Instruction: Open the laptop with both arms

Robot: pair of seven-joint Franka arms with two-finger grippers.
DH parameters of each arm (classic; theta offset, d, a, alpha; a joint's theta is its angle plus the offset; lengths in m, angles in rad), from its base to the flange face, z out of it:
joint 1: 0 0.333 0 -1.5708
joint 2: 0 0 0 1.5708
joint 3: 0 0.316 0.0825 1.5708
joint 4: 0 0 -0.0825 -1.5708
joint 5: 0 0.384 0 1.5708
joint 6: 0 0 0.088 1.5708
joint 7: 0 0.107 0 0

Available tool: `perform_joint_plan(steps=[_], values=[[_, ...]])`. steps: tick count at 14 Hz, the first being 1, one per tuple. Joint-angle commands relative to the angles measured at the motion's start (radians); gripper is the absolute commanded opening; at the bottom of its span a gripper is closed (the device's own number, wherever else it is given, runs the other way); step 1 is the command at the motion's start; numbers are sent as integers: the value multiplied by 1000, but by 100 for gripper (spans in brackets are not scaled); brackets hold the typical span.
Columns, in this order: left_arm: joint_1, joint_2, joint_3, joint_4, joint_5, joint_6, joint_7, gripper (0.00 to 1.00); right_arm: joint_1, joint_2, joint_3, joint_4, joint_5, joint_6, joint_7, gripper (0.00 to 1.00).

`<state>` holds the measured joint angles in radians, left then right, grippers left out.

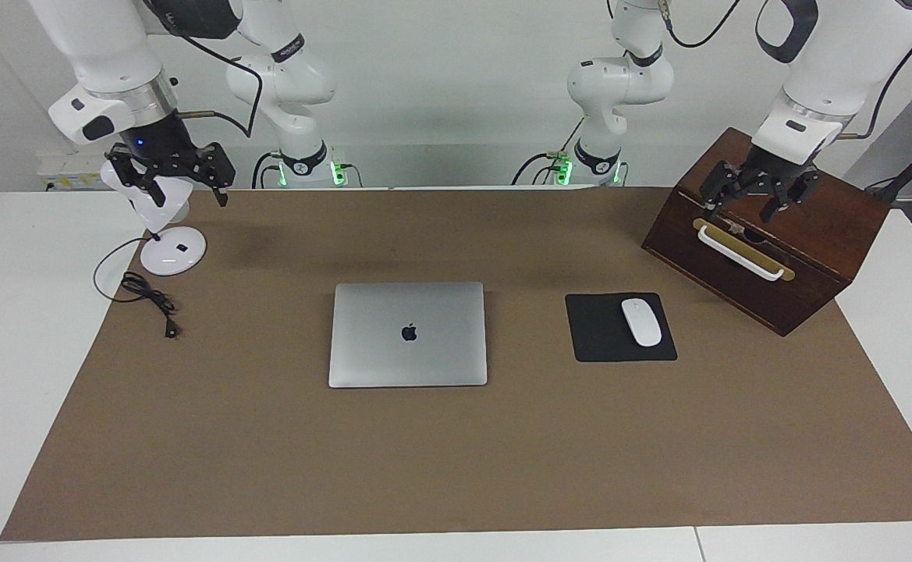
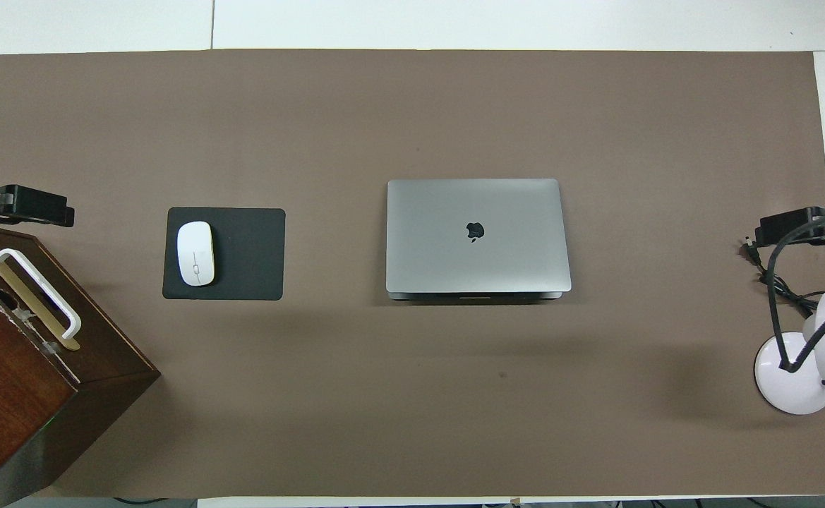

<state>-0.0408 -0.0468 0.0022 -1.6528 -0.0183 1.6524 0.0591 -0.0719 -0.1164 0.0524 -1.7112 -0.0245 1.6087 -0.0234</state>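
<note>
The laptop [image 1: 407, 334] lies closed on the brown mat at the middle of the table, silver-grey with the dark apple logo up. It also shows in the overhead view [image 2: 477, 235], where its thin front edge faces the robots. My left gripper [image 1: 740, 212] hangs open and empty in the air over the mat beside the wooden box at the left arm's end; only its tip shows in the overhead view [image 2: 31, 206]. My right gripper [image 1: 189, 197] hangs open and empty over the mat beside the white lamp at the right arm's end, and also shows in the overhead view [image 2: 793, 227]. Both are well apart from the laptop.
A black mouse pad [image 1: 600, 343] with a white mouse [image 1: 640, 321] lies beside the laptop toward the left arm's end. A dark wooden box [image 1: 783, 257] with a white handle [image 1: 739, 252] stands there too. A white desk lamp [image 1: 172, 251] and its black cable [image 1: 147, 295] are at the right arm's end.
</note>
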Motion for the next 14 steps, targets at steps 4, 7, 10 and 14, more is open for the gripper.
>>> perform_joint_plan(steps=[4,7,10,14], values=[[-14,-11,9,-5,17,-10,-4,100,-11,-5,3,5,9,-18,16,100],[-19,-11,9,-5,17,-6,-8,100,-16,-5,-2,4,11,-21,13,100],[-19,-10,7,-4,17,-5,-4,100,-28,-3,-9,5,47,-12,16,100],[-21,-8,2,-2,18,24,-8,100,-34,12,-9,8,51,105,5,100]])
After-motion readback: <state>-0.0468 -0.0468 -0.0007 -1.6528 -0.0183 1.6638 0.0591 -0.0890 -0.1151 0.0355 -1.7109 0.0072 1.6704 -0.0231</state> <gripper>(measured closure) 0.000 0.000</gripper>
